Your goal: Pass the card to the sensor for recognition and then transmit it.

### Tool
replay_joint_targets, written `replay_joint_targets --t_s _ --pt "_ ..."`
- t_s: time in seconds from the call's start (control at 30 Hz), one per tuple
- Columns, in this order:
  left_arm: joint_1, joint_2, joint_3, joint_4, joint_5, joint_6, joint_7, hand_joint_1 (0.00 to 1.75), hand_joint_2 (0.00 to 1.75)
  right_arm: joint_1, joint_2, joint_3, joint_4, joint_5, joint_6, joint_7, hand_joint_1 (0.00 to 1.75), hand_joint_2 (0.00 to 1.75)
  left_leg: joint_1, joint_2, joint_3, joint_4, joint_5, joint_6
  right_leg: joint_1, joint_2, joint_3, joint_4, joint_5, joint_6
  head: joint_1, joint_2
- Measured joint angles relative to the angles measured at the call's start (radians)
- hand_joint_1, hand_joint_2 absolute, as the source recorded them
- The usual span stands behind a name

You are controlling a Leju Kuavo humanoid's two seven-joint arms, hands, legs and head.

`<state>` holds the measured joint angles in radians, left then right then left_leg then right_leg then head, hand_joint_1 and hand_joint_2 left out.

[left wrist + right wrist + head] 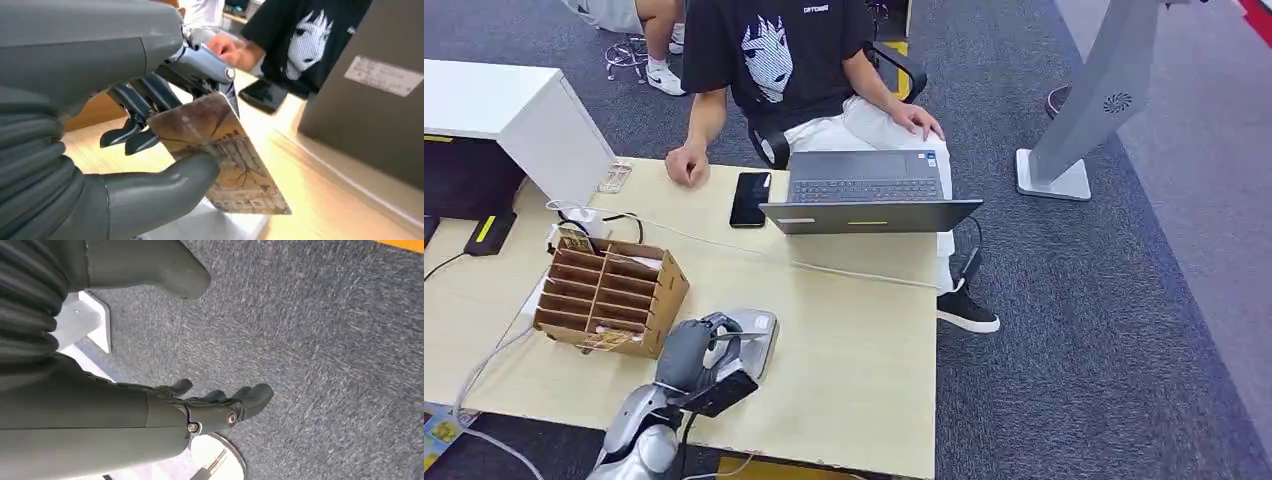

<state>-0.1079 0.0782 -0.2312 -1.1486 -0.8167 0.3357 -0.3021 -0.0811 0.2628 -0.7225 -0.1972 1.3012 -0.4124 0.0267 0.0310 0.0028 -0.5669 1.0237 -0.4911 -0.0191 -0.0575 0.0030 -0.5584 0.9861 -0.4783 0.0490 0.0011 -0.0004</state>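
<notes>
At the near edge of the pale wooden table (pixel 854 330): the left hand (pixel 699 350), thumb and dark fingers pinching a brown printed card (pixel 220 155), which it holds upright just above a silver-white sensor pad (pixel 759 335), presumably so the reader can register the card. Just beside, to the left: a wooden slotted card rack (pixel 609 295), close enough to crowd any sideways swing. Far side: an open laptop (pixel 869 195), a dark phone (pixel 750 198), and a seated person (pixel 774 60) with one hand (pixel 686 163) resting on the tabletop, likely the recipient. Open tabletop lies between sensor and laptop, offering room to reach forward. The right hand (pixel 220 407) hangs over grey carpet, fingers apart, holding nothing.
</notes>
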Motion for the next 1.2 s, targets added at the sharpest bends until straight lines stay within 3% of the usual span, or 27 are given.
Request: replay_joint_targets --t_s 0.43,0.67,0.77,0.8,0.87,0.93,0.97,1.1,1.2 --pt "0.0 0.009 0.0 0.023 -0.013 0.023 -0.002 1.75 1.75 0.0 0.0 0.0 0.0 0.0 0.0 -0.002 0.0 1.75 0.0 0.0 0.002 0.0 0.0 0.0 0.0 0.0 0.002 0.0 0.0 0.0 0.0 0.0" --pt "0.004 0.014 0.008 -0.019 -0.057 0.218 -0.019 1.75 1.75 0.0 0.0 0.0 0.0 -0.002 0.002 0.011 0.0 1.75 0.0 0.0 0.002 0.0 0.0 0.0 0.0 0.0 0.002 0.0 0.0 0.0 0.0 0.0" --pt "0.006 0.014 0.037 -0.122 -0.081 0.334 -0.063 1.75 1.75 0.0 0.0 0.002 0.0 0.0 0.002 0.018 0.0 1.75 0.0 0.0 0.001 0.0 0.0 0.0 0.0 0.0 0.001 0.0 0.0 0.0 0.0 0.0" --pt "0.007 0.006 0.061 -0.175 -0.092 0.351 -0.102 1.75 1.75 0.0 0.0 0.005 0.0 0.0 0.002 0.02 0.0 1.75 0.0 0.0 0.001 0.0 0.0 0.0 0.0 0.0 0.001 0.0 0.0 0.0 0.0 0.0" --pt "0.01 -0.025 0.116 -0.271 -0.113 0.361 -0.206 1.75 1.75 -0.001 0.0 0.008 0.0 0.006 0.002 0.023 0.0 1.75 0.0 -0.001 0.0 0.0 0.0 0.0 0.0 0.0 0.001 0.0 0.0 0.0 -0.001 0.0" --pt "0.015 -0.083 0.205 -0.385 -0.105 0.362 -0.339 1.75 1.75 -0.001 0.0 0.015 0.0 0.007 0.002 0.026 0.0 1.75 0.0 0.0 0.0 0.0 0.0 0.0 0.0 0.0 0.001 0.0 0.0 0.0 0.0 0.0" --pt "0.015 -0.104 0.232 -0.444 -0.1 0.364 -0.374 1.75 1.75 -0.001 0.0 0.019 0.0 0.009 0.002 0.027 0.0 1.75 0.0 0.0 -0.001 0.0 0.0 0.0 0.0 0.0 0.001 0.0 0.0 0.0 0.0 0.0" --pt "0.013 -0.152 0.323 -0.623 -0.098 0.364 -0.391 1.75 1.75 -0.001 0.0 0.03 0.0 0.019 0.008 0.033 0.0 1.75 0.0 0.0 0.0 0.0 0.0 0.0 0.0 0.0 0.0 -0.001 0.0 0.0 0.0 0.0" --pt "0.014 -0.17 0.358 -0.689 -0.099 0.364 -0.392 1.75 1.75 -0.003 0.0 0.032 -0.001 0.02 0.011 0.033 0.0 1.75 0.0 0.0 0.0 0.0 0.0 0.0 0.0 -0.001 0.0 0.0 0.0 0.0 0.0 0.0"
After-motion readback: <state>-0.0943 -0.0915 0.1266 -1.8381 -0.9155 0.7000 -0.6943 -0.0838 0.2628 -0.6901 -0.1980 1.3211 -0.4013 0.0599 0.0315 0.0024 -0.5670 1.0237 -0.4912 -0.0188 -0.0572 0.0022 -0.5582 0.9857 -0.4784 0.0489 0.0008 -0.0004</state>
